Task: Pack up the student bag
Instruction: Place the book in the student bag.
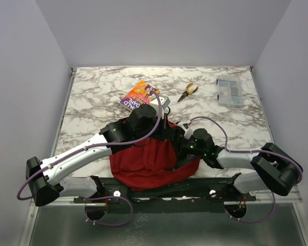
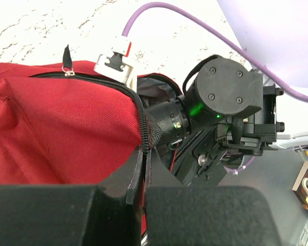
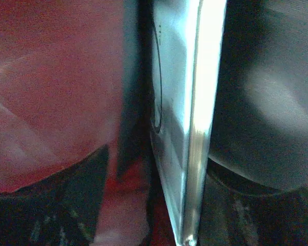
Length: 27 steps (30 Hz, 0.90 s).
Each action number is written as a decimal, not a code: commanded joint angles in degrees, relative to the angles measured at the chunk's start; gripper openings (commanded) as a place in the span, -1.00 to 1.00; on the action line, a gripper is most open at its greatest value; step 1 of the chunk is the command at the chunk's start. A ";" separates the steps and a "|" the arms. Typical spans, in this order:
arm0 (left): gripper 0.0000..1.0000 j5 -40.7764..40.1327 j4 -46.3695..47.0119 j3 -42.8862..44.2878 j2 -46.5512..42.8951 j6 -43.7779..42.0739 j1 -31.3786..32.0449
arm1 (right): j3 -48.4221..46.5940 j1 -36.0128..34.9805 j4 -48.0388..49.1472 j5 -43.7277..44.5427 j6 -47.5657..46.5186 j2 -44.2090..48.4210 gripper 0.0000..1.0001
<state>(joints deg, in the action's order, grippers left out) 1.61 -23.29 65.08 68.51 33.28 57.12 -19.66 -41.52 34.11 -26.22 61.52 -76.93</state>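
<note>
The left gripper (image 2: 143, 184) is closed, pinched on the zipper edge (image 2: 141, 113) of the student bag (image 2: 56, 133). The bag lies on the marble table (image 1: 92, 102) at its near edge, between the arms. The right gripper (image 3: 154, 205) is down in the bag's mouth with a thin flat pale thing (image 3: 195, 102) edge-on between its fingers (pressed or loose, cannot tell). Judgement: the left should hold the lip high and taut. The right should let go only once the flat thing sits low against the red lining, then back straight out, clear of the zipper.

Dark red backpack (image 1: 143, 164), zipper open, lying flat
</note>
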 commanded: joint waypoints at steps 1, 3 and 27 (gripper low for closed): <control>-1.00 -0.86 1.81 1.39 -1.04 0.06 0.01 | 2.52 0.14 2.65 5.96 1.15 2.16 0.48; -1.00 -0.90 1.83 0.79 -1.54 -0.38 0.02 | 0.20 2.81 -9.27 4.45 -6.15 5.44 0.55; -1.00 0.48 1.38 -0.06 -0.12 -0.41 -0.58 | 1.76 0.63 -8.83 6.57 -6.20 8.57 0.51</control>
<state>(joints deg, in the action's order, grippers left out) 1.65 -23.33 65.08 68.82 33.15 56.97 -17.67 -40.93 28.91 -20.36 57.74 -69.56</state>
